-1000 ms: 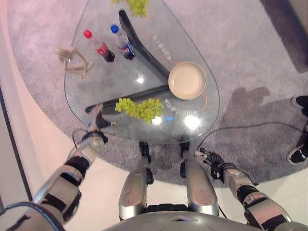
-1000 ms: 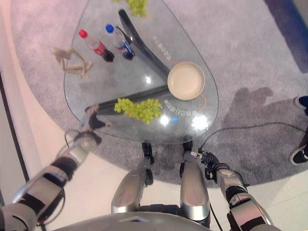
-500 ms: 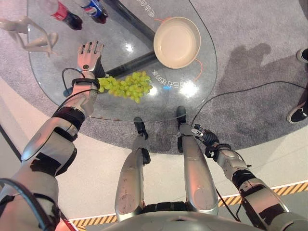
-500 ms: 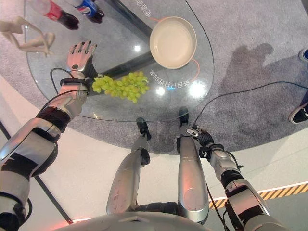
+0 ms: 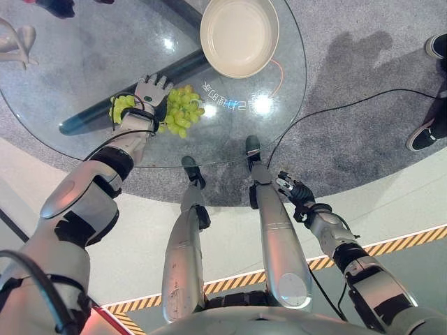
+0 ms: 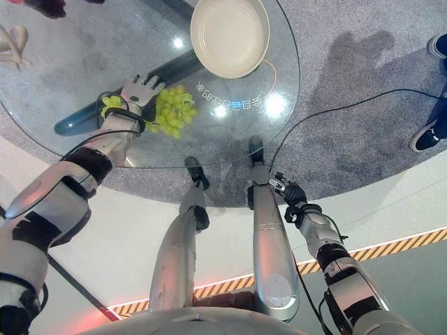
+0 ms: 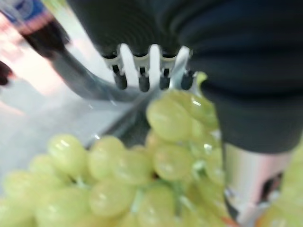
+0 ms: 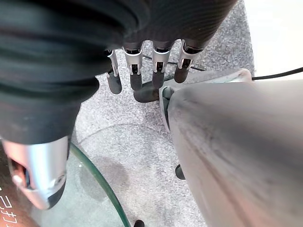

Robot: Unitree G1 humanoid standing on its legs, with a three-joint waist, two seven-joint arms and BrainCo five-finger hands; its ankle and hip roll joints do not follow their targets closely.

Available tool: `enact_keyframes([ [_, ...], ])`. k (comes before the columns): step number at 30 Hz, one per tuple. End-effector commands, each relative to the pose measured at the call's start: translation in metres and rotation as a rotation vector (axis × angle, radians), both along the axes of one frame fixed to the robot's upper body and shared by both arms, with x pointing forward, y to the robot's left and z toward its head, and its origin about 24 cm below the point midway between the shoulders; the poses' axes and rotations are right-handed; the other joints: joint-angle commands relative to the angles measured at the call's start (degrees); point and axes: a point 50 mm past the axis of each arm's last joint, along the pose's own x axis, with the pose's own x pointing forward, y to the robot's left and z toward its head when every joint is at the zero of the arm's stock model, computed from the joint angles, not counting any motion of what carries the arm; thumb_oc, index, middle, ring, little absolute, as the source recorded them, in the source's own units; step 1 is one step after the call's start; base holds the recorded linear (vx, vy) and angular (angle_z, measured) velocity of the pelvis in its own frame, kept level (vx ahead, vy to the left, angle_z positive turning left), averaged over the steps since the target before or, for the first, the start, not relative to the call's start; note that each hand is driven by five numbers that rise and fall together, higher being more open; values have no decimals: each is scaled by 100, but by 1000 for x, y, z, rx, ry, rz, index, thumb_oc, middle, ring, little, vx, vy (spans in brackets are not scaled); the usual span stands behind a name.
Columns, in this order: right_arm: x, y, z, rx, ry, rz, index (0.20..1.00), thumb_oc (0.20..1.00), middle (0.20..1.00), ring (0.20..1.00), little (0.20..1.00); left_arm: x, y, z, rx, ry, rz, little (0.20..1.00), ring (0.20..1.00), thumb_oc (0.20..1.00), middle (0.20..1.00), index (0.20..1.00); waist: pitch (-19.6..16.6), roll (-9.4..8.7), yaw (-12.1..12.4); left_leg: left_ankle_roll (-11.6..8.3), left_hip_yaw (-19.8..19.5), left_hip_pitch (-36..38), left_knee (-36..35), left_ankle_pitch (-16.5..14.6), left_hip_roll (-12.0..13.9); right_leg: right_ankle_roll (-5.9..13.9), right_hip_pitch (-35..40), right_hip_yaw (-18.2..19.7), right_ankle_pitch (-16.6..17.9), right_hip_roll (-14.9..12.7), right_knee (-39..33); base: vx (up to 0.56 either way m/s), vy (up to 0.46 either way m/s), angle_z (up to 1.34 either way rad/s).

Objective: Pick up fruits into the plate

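Nearest to me, my right hand (image 5: 293, 190) hangs low off the table's near edge over the grey carpet (image 5: 363, 91), fingers loosely straight and holding nothing. On the rounded glass table (image 5: 84, 63), my left hand (image 5: 150, 94) lies over the bunch of green grapes (image 5: 180, 112), fingers spread straight and flat; the wrist view shows plump, glossy grapes (image 7: 142, 165) pressed right under the palm, not clasped. A dark table leg (image 5: 126, 91) shows through the glass beneath the fruit. Farther on, apart from the grapes, sits the smooth, cream, shallow round plate (image 5: 239, 35), nothing in it. A pale figurine (image 5: 14, 45) stands at the far left edge. A person's shoe (image 5: 421, 134) rests on the carpet at right.
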Motion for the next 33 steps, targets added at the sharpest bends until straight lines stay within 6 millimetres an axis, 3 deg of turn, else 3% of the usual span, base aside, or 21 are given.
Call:
enact_keyframes([
  [1,-5,6,0,49,-27,10,1000,1000,1000,1000,1000,-2,15,-6,-17,87,53,1000,1000,1000,1000,1000,-173,-180,39,43,-339,-431,770,-670,-455,92,-109,224,-2,546,-85,0,0,0],
  [10,-2,9,6,94,-71,6,1000,1000,1000,1000,1000,-7,20,-26,-42,188,102,1000,1000,1000,1000,1000,-173,-168,73,55,-366,-609,817,-675,-492,103,-262,211,23,548,-77,1,-3,0],
  [21,-4,17,6,131,-91,-6,1000,1000,1000,1000,1000,-27,45,-71,-258,101,241,1000,1000,1000,1000,1000,-173,-182,224,73,-493,-677,836,-659,-528,74,-308,186,3,577,-40,0,-9,2],
  [27,-6,17,5,137,-88,-8,1000,1000,1000,1000,1000,-36,60,-78,-319,1,281,1000,1000,1000,1000,1000,-173,-167,310,71,-546,-603,770,-611,-543,64,-236,133,6,566,-67,0,0,0],
  [33,-9,15,4,134,-87,-14,1000,1000,1000,1000,1000,-40,71,-69,-355,-116,284,1000,1000,1000,1000,1000,-173,-145,370,75,-561,-561,746,-601,-542,62,-193,97,-16,540,-69,0,0,0],
])
